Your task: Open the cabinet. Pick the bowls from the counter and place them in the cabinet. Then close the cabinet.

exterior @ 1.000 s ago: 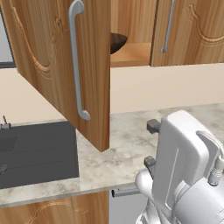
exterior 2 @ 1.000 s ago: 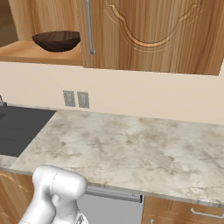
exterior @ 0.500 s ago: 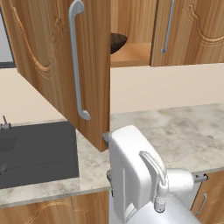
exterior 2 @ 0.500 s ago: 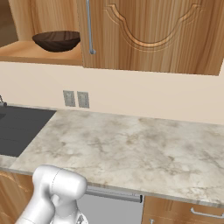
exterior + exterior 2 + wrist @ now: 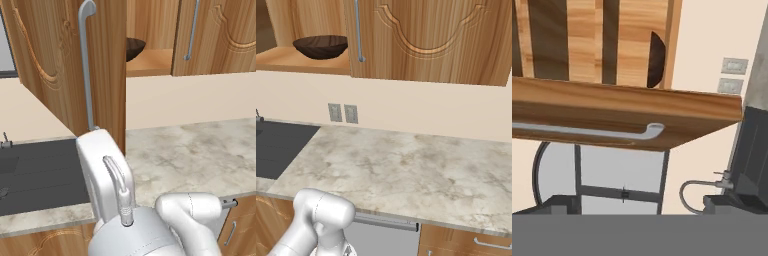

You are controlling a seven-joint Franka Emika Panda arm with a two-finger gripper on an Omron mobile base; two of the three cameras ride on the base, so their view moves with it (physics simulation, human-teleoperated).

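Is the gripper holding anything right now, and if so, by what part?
Nothing is held. The hand view faces the open cabinet door with no object at the gripper; the dark brown bowl sits on the cabinet shelf.

a dark brown wooden bowl (image 5: 321, 46) sits on the open cabinet shelf (image 5: 301, 64) at upper left. just to its right hangs a closed carved door (image 5: 431, 40) with a vertical grey handle (image 5: 358, 30). below lie the marbled bench (image 5: 401, 172), two wall outlets (image 5: 342, 113) and the dark sink (image 5: 278, 147).

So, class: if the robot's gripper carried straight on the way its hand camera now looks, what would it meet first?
Most likely the edge of the open warm-brown wooden cabinet door with its grey bar handle, though depth is hard to judge.
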